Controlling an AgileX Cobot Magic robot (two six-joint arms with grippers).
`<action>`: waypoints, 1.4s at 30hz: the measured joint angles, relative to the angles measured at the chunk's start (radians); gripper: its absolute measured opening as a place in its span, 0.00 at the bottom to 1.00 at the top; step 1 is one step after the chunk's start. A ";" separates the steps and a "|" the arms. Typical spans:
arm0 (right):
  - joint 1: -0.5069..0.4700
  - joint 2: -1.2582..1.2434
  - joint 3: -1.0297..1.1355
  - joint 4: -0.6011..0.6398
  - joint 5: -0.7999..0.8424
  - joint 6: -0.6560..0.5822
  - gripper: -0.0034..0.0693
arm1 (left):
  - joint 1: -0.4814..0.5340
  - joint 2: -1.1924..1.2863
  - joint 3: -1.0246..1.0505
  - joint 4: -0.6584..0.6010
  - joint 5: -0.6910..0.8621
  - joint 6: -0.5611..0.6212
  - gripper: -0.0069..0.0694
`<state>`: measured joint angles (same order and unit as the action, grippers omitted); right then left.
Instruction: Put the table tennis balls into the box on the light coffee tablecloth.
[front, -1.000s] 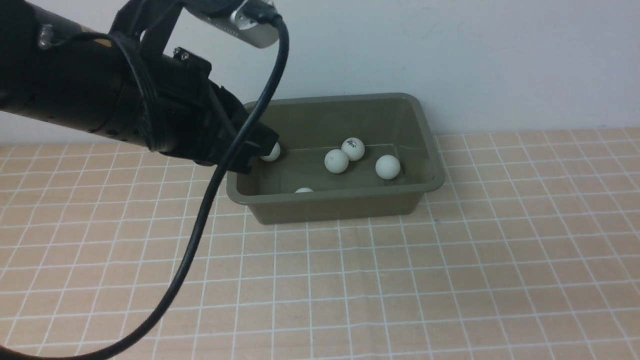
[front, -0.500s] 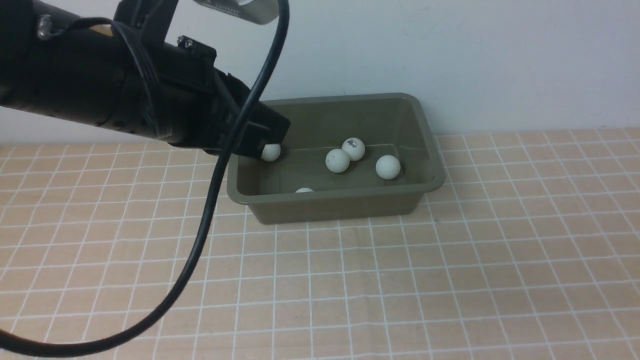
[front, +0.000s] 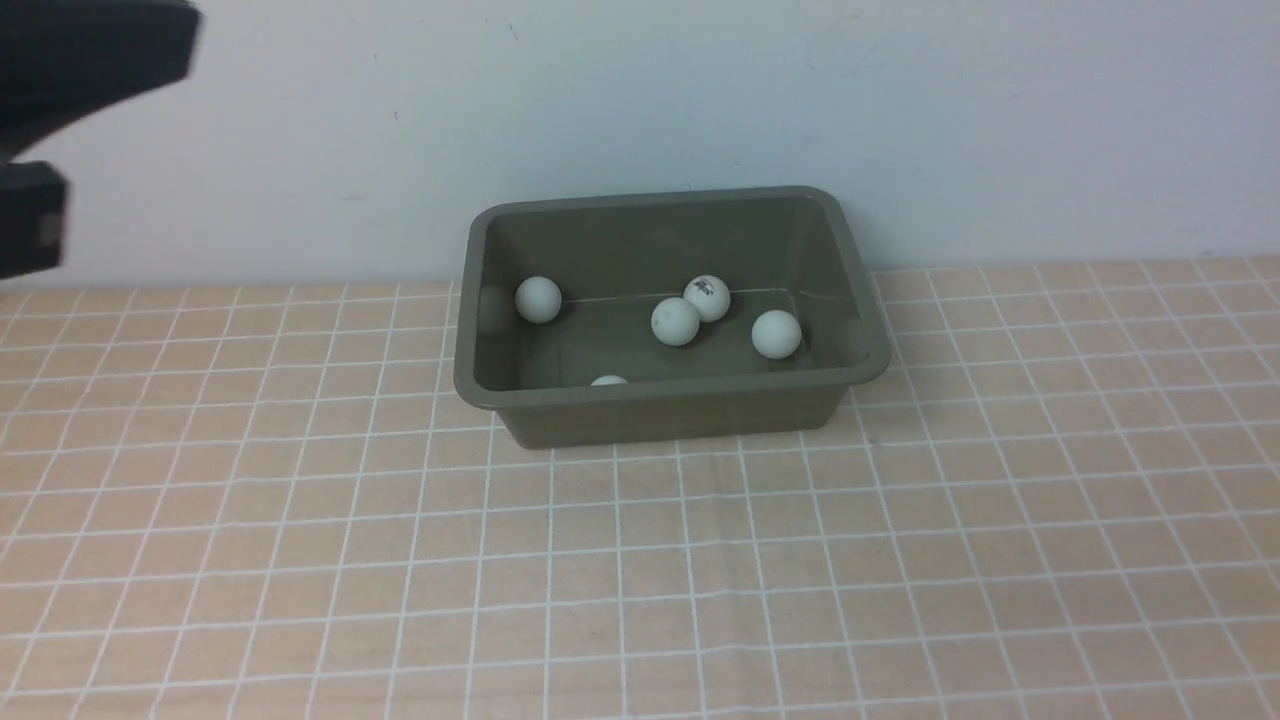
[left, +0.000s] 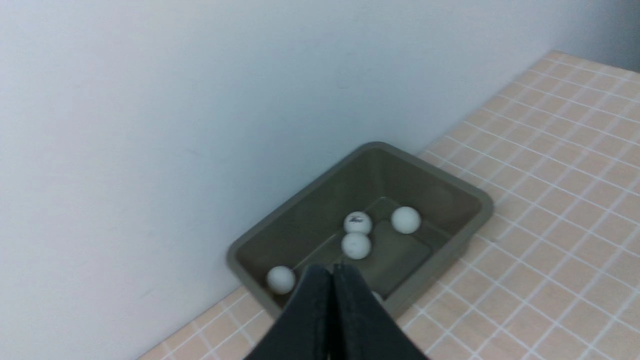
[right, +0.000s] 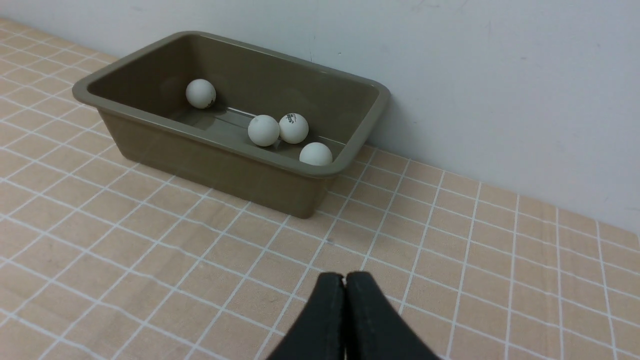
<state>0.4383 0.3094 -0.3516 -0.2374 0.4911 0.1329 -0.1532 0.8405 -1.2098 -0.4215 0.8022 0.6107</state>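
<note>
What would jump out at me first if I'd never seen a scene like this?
Probably the olive-green box, standing at the far side of the tan gridded cloth, near the pale wall. Inside it, the white balls show up brightly against the dark plastic. Dark, blurred robot parts also fill the front view's upper left corner.

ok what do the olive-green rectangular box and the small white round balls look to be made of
Olive-green box: likely moulded plastic, satin; smooth walls, rounded rim.
White balls: probably thin plastic, matte; soft shading, no sharp glare.
</note>
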 joint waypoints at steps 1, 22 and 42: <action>0.000 0.000 0.000 0.000 0.000 0.000 0.03 | 0.009 -0.006 0.005 0.000 0.000 -0.001 0.00; 0.000 0.000 0.000 0.000 0.000 0.000 0.03 | 0.227 -0.636 0.945 -0.070 -0.414 -0.015 0.00; 0.000 0.000 0.000 0.000 0.001 0.000 0.03 | 0.227 -0.791 1.099 0.405 -0.396 -0.543 0.00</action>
<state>0.4383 0.3094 -0.3516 -0.2374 0.4921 0.1329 0.0735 0.0496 -0.1103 -0.0162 0.4058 0.0673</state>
